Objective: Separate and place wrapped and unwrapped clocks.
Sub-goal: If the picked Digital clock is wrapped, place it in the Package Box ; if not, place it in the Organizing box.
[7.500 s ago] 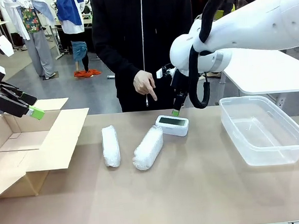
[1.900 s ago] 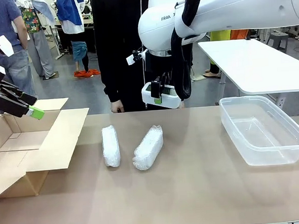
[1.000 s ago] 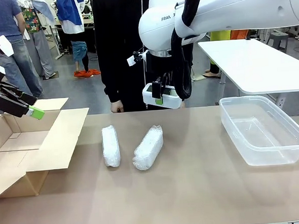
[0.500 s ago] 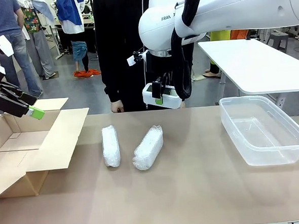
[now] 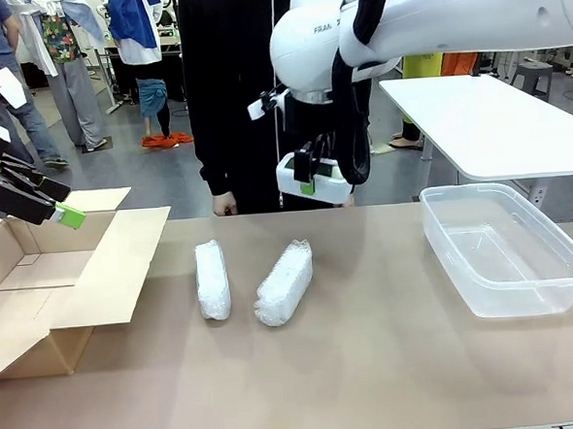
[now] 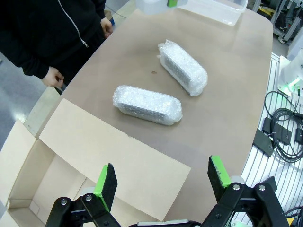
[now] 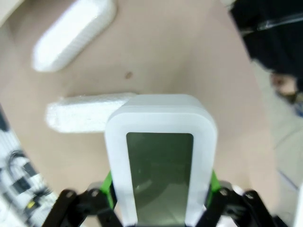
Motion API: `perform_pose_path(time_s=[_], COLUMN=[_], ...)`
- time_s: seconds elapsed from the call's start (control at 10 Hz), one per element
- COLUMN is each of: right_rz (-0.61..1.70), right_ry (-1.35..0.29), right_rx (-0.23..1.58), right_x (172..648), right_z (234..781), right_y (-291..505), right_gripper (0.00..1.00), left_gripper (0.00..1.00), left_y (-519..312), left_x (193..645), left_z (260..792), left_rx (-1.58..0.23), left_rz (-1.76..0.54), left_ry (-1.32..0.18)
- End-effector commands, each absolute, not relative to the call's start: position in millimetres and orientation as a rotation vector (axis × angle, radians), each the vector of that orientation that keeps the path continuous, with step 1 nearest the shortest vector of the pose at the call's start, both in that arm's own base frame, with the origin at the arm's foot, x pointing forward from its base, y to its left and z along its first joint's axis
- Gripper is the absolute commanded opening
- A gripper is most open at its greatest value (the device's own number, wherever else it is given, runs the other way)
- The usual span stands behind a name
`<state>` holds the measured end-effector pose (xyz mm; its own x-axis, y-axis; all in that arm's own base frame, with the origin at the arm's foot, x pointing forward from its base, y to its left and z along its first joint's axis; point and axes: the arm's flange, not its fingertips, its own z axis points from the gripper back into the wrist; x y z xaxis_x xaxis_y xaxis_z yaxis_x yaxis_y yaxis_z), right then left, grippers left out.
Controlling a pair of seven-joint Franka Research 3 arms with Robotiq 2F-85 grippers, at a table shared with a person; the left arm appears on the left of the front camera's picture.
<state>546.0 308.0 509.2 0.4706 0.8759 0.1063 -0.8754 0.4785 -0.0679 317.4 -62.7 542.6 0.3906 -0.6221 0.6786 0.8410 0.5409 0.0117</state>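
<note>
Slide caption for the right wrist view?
Right hand holds the clock above the table and two wrapped bundles.

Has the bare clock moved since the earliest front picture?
Yes: the clock is up off the table, clamped in the right gripper, now high above the bubble-wrap bundle it lay beside.

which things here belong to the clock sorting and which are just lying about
Job: white clock in the shut right hand; left bubble-wrap bundle; right bubble-wrap bundle; probably cardboard box and clear tub.
Lying about: white side table.
</note>
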Motion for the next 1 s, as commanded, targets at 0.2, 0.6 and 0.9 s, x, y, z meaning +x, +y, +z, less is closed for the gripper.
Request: perform_pose_path(time_s=[0.2, 0.6, 0.9], right_rz=[0.691, 0.300, 0.174], right_ry=[-0.263, -0.377, -0.315], right_rx=[-0.013, -0.033, 0.017], right_x=[518.9, 491.4, 508.3], right_z=[542.3, 507.9, 467.5], right_y=[182.3, 76.7, 22.5], right_gripper=[0.79, 0.79, 0.79], left_gripper=[1.00, 1.00, 1.00], left_y=[-62.6, -62.6, -62.6], left_x=[317.8, 317.8, 317.8], left_z=[542.7, 542.7, 542.7], left_rx=[-0.380, -0.380, -0.380], left_rz=[-0.956, -0.956, -0.956], left_ry=[-0.685, -0.685, -0.685])
